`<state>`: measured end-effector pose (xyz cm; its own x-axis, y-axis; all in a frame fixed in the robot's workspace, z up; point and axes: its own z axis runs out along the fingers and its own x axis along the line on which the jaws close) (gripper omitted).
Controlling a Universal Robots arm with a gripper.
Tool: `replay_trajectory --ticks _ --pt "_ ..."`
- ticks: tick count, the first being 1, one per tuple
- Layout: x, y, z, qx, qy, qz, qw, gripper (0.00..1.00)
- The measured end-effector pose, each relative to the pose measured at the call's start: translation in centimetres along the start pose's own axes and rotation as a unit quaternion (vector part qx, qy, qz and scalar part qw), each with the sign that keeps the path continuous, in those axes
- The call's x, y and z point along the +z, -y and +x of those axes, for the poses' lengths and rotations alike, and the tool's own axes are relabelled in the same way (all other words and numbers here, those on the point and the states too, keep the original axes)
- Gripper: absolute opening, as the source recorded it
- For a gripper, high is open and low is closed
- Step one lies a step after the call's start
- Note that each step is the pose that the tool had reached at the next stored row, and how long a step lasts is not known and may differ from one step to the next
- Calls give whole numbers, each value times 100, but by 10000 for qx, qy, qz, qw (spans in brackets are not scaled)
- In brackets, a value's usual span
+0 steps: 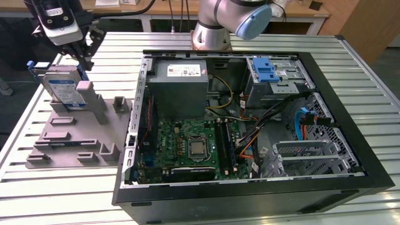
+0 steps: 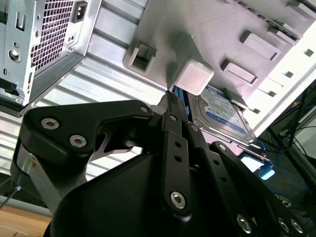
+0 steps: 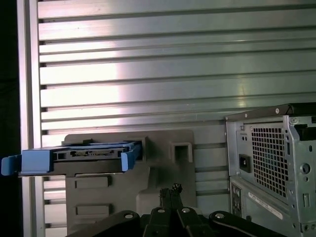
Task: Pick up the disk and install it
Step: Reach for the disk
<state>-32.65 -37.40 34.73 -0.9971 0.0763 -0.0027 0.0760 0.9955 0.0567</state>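
One disk [image 1: 62, 89], a flat silver-grey rectangular hard drive with a blue-and-white label and blue plastic rails, stands on edge in a slot of the pale grey plastic holder plate [image 1: 62, 140], propped against one of the plate's tall posts and not yet lifted. The black-fingered gripper [image 1: 84, 63] hangs above that plate, just beside the disk's upper edge and apart from it. In both wrist views its fingers lie pressed together with nothing between them, so it carries nothing. The second wrist view puts the fingertips [image 2: 170, 98] close to a square grey post of the plate, with the disk [image 2: 219, 116] off to one side. The open black desktop computer case [image 1: 250, 126] lies just beside the plate, on the exterior view's right, both of them on the ribbed aluminium table [image 1: 75, 197]. The step in hand reads as the approach for the pick. To do it well, I judge the jaws must spread before descending. They should straddle the disk's flat faces, not the blue rails, and stay clear of the posts. The gripper should also be centred over the top edge, since an off-centre pinch could tilt the disk in its slot or jam it against the post.
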Motion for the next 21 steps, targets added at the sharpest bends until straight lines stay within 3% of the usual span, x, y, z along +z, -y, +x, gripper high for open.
replay_trajectory --ticks 21 --pt "2 2 75 0 0 0 10000 11"
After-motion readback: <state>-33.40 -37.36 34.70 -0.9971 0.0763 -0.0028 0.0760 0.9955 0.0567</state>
